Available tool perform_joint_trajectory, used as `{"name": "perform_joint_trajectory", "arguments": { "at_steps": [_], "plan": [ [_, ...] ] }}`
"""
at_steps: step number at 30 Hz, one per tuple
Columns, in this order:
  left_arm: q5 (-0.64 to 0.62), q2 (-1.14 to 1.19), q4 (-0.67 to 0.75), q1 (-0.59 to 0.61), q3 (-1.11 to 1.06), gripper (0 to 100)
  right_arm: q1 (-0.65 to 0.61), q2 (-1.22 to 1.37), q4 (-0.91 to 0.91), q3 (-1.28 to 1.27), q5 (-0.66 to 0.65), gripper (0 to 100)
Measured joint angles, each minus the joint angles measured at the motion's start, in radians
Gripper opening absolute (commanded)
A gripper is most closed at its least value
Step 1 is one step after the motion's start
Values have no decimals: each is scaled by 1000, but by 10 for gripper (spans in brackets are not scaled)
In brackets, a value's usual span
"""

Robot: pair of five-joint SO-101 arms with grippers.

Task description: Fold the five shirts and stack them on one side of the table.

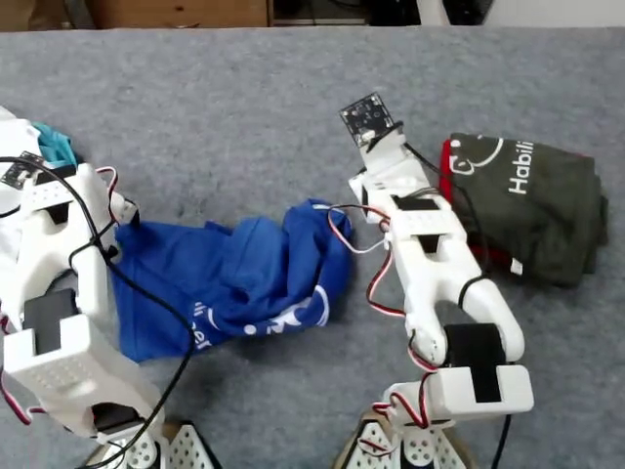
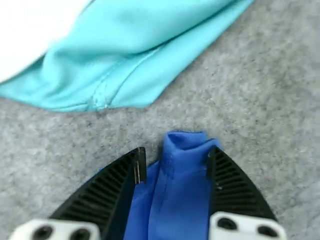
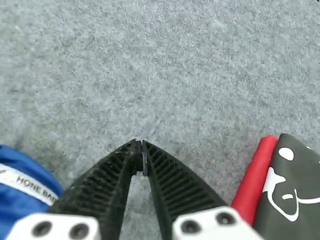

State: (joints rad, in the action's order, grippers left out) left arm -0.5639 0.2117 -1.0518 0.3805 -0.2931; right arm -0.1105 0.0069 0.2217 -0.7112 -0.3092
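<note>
Blue fabric sits between the closing fingers of your left claw (image 2: 175,161): a bunched edge of the one blue shirt (image 1: 234,278), arm low over the desk (image 1: 225,107). Just beyond it lie one turquoise shirt (image 2: 140,50) and one white shirt (image 2: 30,30). Your right claw (image 3: 139,147) is closed on nothing, tips near the desk; beside it, one dark green shirt (image 1: 527,210) tops one red shirt (image 3: 252,185).

Smooth blue cloth shirt (image 2: 172,200); rough grey felt table (image 3: 150,60).

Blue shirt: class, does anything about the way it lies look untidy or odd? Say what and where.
Yes. The blue shirt lies crumpled on the table, bunched into a hump at one end, neither flat nor folded; the left gripper is closing on a fold of it.
</note>
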Motion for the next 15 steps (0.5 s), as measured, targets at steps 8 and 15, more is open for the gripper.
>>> {"name": "perform_joint_trajectory", "arguments": {
  "at_steps": [8,15],
  "plan": [
    [0,3,0,-2,0,112,-2,0,0,0,0,2],
    [0,8,15,-3,0,111,-2,0,0,0,0,2]
  ]
}}
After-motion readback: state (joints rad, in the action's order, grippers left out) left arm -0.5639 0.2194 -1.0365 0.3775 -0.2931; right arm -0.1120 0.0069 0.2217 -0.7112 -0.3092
